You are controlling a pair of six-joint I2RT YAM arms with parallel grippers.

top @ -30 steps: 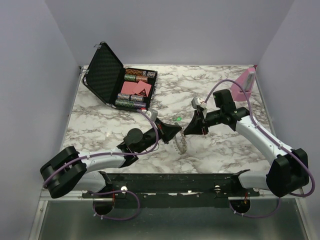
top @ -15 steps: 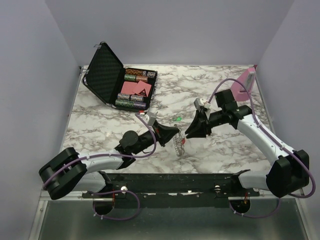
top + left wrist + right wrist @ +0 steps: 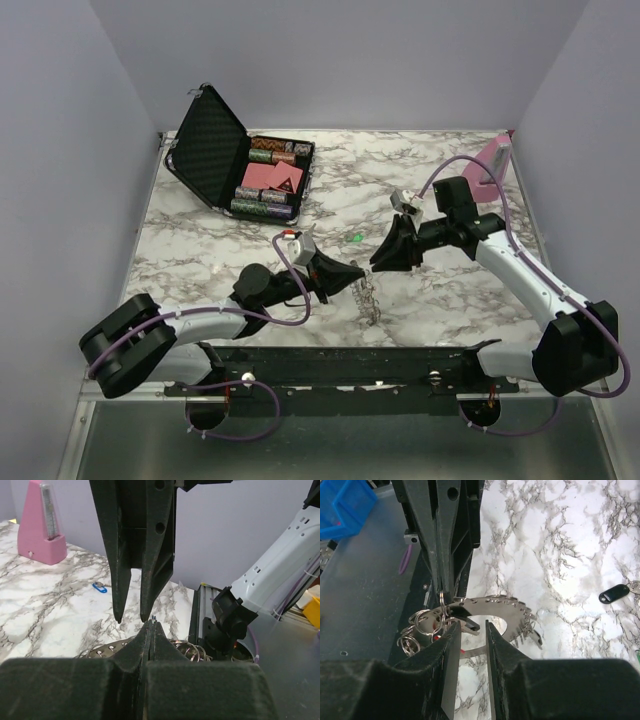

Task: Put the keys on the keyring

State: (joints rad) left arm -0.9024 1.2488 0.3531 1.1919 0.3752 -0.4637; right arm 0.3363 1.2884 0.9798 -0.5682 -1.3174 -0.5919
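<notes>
The keyring point(image 3: 370, 297) is a silvery toothed plate point(image 3: 512, 608) with several small wire rings bunched on it point(image 3: 196, 652). It hangs from my left gripper point(image 3: 352, 272), which is shut on one thin ring at its fingertips point(image 3: 151, 624). A red-headed key point(image 3: 438, 636) shows among the rings. My right gripper point(image 3: 377, 261) stands open just right of the left one, its jaws point(image 3: 473, 630) close in front of the plate and empty. Loose keys lie on the marble: a green one point(image 3: 356, 238), a blue one point(image 3: 100, 587) and a black one point(image 3: 615, 593).
An open black case point(image 3: 250, 165) with chips and cards stands at the back left. A pink stand point(image 3: 492, 165) is at the back right point(image 3: 42, 522). The arms' base rail point(image 3: 340, 362) runs along the near edge.
My right gripper has opened and stayed almost where it was. The left gripper, still shut, has moved a little toward the near edge with the keyring hanging from it.
</notes>
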